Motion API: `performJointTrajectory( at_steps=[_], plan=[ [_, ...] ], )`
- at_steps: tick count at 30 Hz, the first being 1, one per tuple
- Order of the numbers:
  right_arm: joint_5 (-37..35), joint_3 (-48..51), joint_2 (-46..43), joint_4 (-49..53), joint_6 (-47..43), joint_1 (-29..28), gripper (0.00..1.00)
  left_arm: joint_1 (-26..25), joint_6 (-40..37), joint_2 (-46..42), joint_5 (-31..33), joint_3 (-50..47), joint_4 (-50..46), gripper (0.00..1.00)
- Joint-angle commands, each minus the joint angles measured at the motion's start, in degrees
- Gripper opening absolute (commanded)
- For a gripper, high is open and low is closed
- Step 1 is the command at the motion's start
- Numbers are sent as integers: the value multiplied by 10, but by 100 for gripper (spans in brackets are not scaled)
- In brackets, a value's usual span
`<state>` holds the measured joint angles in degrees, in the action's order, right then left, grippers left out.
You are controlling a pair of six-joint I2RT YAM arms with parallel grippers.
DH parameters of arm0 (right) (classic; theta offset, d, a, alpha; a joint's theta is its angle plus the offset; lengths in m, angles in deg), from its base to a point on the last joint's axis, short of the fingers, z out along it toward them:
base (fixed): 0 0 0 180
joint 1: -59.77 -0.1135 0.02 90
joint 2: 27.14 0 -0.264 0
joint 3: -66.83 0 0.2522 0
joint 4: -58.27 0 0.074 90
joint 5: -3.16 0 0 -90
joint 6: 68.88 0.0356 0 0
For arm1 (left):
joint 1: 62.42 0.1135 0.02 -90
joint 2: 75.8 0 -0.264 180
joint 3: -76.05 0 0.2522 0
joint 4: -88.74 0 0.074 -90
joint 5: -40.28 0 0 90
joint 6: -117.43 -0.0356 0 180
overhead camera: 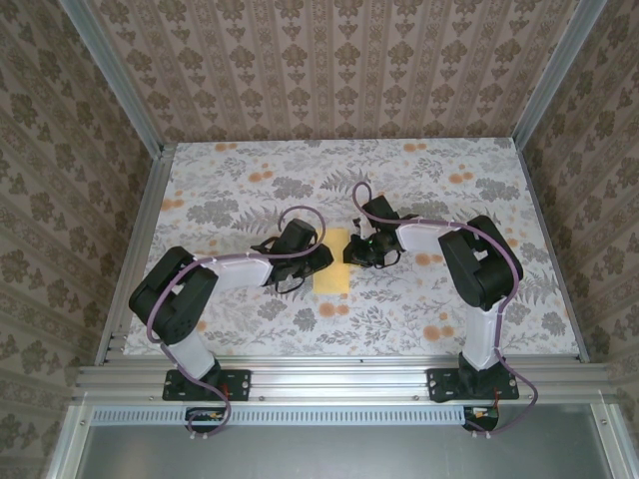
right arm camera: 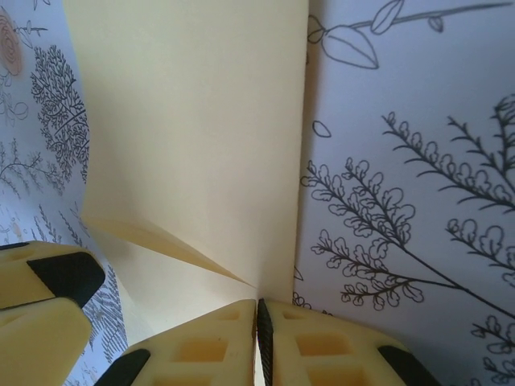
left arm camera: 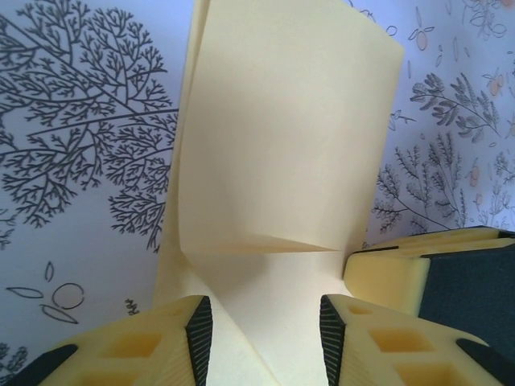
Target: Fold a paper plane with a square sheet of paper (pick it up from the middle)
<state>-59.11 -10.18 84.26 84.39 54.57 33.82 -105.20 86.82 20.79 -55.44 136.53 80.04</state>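
The right hand is closed. Its two pads are pressed together with only a thin dark seam between them. The near edge of the sheet runs straight into that seam, so the hand has the paper pinched at its edge. From the pinch a sharp crease fans off to the left. A broad pale-yellow flap stretches away from the fingertips, its right edge straight against the counter. At the lower left of that wrist view the yellow fingers of the left hand sit just beside the sheet.

The left hand is partly open. Its black pads stand apart with a clear gap between them. A strip of the sheet lies in that gap, not squeezed, so this hand grips nothing. Beyond its fingertips the sheet bends at a crease running across. The part beyond lies nearly flat, with a sharp top corner on the right. One finger of the right hand shows at the right of this view, touching or just beside the sheet; I cannot tell which.

From above, the sheet reads as a narrow yellow strip at the middle of the counter. It lies between the two hands, which meet it from either side. The counter carries a grey leaf print.
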Motion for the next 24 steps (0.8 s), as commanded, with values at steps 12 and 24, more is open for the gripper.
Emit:
performJointTrajectory(
  at_steps=[12,24],
  plan=[
    [-38,26,33,26,10,5,13,-7,6,23,-8,11,3,48],
    [-36,28,32,25,9,5,14,-7,-7,22,-18,18,24,37]
  ],
)
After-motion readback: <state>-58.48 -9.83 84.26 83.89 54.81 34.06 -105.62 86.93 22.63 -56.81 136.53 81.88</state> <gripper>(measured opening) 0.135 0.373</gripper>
